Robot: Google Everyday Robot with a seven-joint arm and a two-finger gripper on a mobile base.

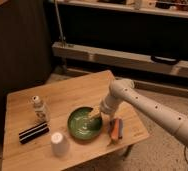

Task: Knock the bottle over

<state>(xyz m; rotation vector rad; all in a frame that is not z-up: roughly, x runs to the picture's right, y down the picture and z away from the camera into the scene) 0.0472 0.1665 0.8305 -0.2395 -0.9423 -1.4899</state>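
Camera view has the bottle (38, 109) upright on the desk (72, 95), nothing done yet, while the released pincer (94, 114) hovers over the green bowl (78, 126).

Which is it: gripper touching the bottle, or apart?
Apart. The camera view shows the gripper over the green bowl, bare table between it and the bottle.

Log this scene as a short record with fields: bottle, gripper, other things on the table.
bottle: upright, left side of the wooden table, not yet knocked over
gripper: open, above the green bowl, apart from the bottle
white cup: near the front edge
black packet: lying in front of the bottle
orange item: right of the green bowl
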